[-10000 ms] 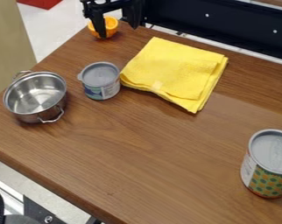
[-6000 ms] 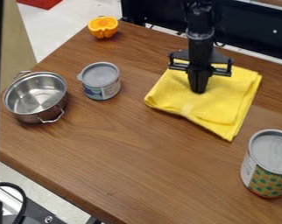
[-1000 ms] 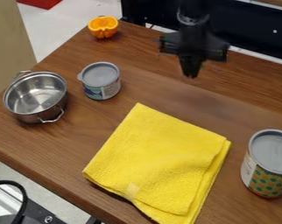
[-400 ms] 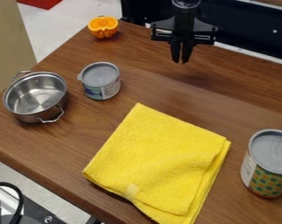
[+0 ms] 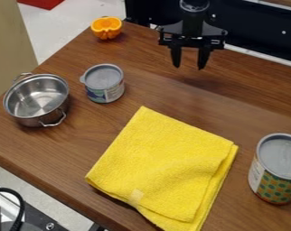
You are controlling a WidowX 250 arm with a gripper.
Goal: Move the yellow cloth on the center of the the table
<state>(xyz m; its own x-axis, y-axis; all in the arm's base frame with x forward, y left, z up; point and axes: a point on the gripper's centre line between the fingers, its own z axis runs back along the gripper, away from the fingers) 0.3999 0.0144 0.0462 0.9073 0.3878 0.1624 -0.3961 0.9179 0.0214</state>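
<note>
The gripper (image 5: 189, 66) hangs over the back part of the wooden table (image 5: 51, 155), open, with its two fingers apart and nothing between them. In front of it, well apart, the folded yellow cloth (image 5: 166, 167) lies flat across the middle and front of the table. Its lower corner comes close to the table's front edge.
At the left stands a metal pot (image 5: 36, 99), with a small grey-lidded can (image 5: 104, 83) to its right. An orange half (image 5: 106, 28) sits at the back left corner. A taller can (image 5: 274, 169) stands at the right edge, near the cloth.
The cloth has moved from the back of the table toward the front. The gripper, earlier down on the cloth, has risen away toward the back, and its fingers have spread since the last earlier frame.
</note>
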